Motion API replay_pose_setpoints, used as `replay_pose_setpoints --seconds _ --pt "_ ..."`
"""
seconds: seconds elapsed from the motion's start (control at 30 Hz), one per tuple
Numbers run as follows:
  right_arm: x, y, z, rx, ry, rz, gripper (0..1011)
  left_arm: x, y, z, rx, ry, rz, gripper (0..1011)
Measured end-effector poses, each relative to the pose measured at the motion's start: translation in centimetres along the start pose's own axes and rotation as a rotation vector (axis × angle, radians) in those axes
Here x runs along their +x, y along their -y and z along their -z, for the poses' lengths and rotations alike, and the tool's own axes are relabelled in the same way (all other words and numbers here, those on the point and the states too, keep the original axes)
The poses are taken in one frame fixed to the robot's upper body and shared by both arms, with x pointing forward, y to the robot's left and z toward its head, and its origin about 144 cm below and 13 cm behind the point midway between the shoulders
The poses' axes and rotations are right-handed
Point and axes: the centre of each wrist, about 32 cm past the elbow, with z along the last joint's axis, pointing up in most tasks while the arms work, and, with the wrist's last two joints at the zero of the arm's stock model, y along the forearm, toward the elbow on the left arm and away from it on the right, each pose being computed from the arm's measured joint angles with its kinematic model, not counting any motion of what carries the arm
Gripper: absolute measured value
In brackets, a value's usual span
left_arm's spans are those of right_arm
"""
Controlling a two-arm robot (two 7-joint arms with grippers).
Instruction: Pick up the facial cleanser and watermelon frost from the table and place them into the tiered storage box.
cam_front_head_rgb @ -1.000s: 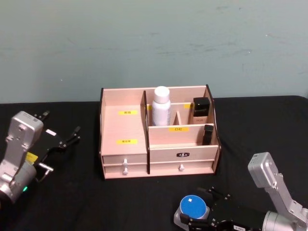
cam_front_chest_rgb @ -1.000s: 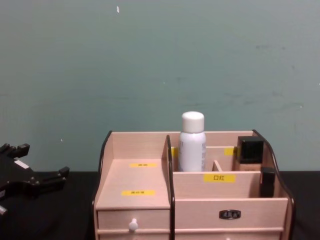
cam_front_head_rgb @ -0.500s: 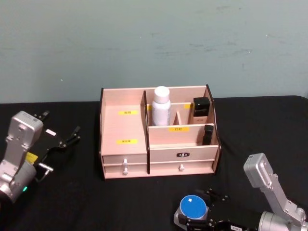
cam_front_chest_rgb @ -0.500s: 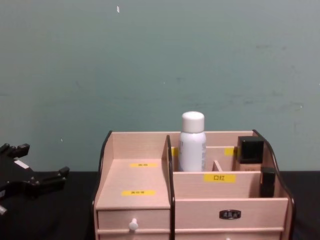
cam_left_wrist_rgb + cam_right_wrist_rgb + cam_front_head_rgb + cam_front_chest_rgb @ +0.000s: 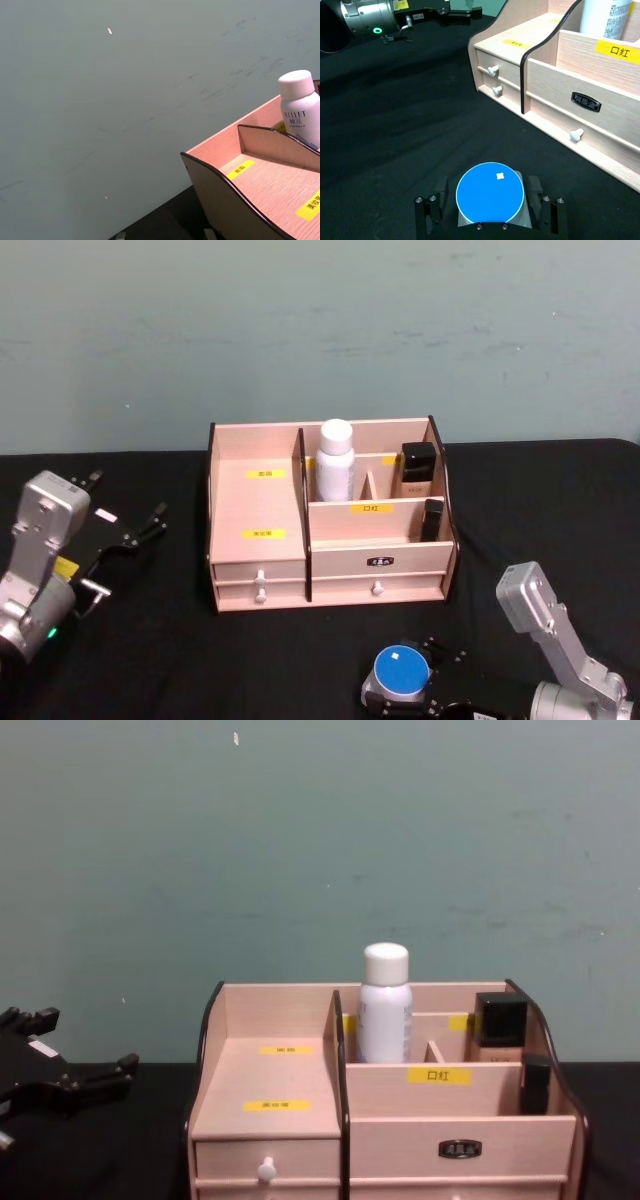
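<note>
- I see bare black table [image 5: 180, 650] on both sides of the tiered storage box [image 5: 232, 510]. Its far edge meets the green wall [image 5: 320, 330] just behind the box.
- There is open cloth between the box's drawer fronts and the watermelon frost [image 5: 400, 671]. The jar stands upright on the table, in front of the box's right half and well apart from it.
- My right gripper [image 5: 490, 199] sits low at the near side of the table. Its jaws are spread around the jar, one finger [image 5: 439, 197] on each flank, very close to the sides. I can't confirm contact.
- The facial cleanser [image 5: 335, 462] stands upright in the box's rear compartment, just right of the tall divider.
- Two black-capped bottles [image 5: 418, 465] fill the right-hand slots.
- My left gripper [image 5: 128, 495] hangs left of the box, well apart, jaws spread and holding nothing.
</note>
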Motion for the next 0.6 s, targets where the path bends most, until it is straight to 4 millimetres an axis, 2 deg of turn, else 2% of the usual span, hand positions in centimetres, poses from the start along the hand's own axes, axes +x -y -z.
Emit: replay_pose_setpoints --seconds 0.6 --pt "-0.14 -0.15 0.03 -0.020 -0.006 0.004 1002 0.00 0.00 0.00 0.000 0.000 0.000 1010"
